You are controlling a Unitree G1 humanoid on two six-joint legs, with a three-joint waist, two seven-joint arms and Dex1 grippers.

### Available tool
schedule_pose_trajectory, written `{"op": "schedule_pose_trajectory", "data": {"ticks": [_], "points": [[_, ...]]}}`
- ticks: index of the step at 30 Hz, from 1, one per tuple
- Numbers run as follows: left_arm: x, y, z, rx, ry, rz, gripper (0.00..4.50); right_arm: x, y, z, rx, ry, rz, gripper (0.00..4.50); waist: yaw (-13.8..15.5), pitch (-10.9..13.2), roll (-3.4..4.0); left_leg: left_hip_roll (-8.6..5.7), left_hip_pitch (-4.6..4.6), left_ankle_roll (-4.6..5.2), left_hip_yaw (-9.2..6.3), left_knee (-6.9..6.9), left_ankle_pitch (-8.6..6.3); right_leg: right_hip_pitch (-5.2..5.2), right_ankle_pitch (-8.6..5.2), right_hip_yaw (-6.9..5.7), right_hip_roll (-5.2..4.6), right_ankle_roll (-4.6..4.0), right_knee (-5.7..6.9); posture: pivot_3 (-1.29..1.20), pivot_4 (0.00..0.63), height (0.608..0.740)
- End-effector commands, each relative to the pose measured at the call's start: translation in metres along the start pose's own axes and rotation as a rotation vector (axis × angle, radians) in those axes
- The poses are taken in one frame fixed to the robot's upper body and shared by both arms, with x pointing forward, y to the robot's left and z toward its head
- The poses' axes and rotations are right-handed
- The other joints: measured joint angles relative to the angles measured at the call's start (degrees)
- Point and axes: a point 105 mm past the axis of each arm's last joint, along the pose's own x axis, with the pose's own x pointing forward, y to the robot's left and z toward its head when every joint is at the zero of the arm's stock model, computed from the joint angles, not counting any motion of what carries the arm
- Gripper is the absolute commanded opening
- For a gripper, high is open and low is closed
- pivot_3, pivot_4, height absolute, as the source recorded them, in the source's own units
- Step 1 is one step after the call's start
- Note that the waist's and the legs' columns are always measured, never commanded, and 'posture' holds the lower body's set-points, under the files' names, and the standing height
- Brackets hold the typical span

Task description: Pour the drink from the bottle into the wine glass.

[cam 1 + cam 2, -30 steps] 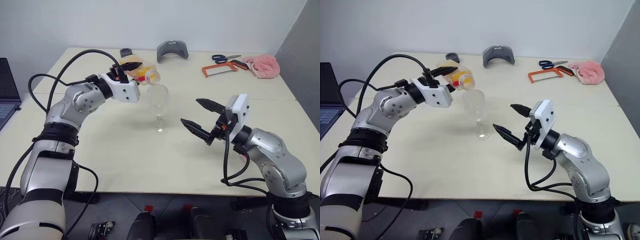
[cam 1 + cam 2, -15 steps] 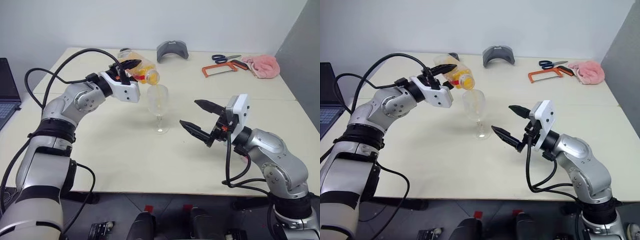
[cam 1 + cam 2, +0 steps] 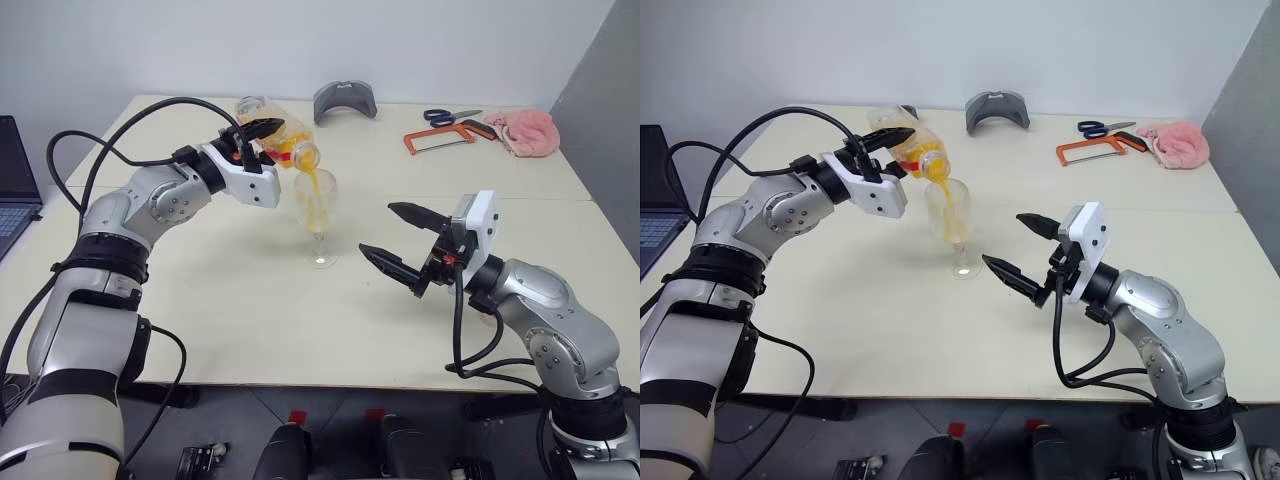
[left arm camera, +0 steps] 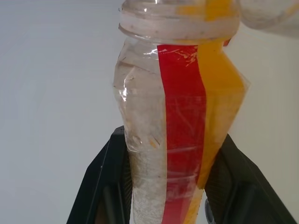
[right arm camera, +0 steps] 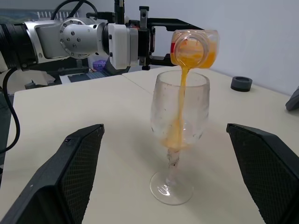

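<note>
Now the drink [image 5: 181, 100] streams from the tilted bottle [image 3: 281, 137], clamped in the left gripper [image 3: 254, 140] at upper centre, into the previously empty glass [image 3: 317, 210]; right gripper [image 3: 400, 243] waits wide open.

The bottle [image 4: 177, 116] was thin clear plastic, creased and crinkled, with a glossy red label strip [image 4: 182, 130] running down it. The drink [image 5: 180, 107] looked translucent orange and wet-shining as it streamed. The wine glass [image 5: 179, 126] was clear, smooth glass, smeared inside. The desk [image 3: 250, 310] had a matt, pale cream top. The left pincer [image 3: 888, 150] had smooth black plastic fingers; the right pincer [image 3: 398, 240] showed black pads [image 5: 70, 186] with a fine cross-hatched texture. The arms wore brushed silver metal and white plastic shells. A pink cloth [image 3: 525, 130] looked soft and fluffy.
</note>
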Motion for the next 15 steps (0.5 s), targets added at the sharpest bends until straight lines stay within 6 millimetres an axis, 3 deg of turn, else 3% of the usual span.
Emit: {"op": "schedule_pose_trajectory", "data": {"ticks": [1,15], "points": [[0.0005,0.0282,-0.0003,0.055,-0.012,0.072,1.67,-0.0006,0.0049,0.0114,-0.028,-0.039,0.023,4.5,0.0,0.0,0.0,0.0,0.0,0.0,0.0,0.0,0.0,0.0,0.0,0.0,0.0,0.0,0.0,0.0,0.15,0.74],[0.0004,0.0299,-0.0024,0.073,-0.008,0.073,1.67,-0.0002,0.0054,0.0113,-0.024,-0.04,0.025,4.5,0.0,0.0,0.0,0.0,0.0,0.0,0.0,0.01,0.0,0.0,0.0,0.0,0.0,0.0,0.01,0.0,0.15,0.74]]}}
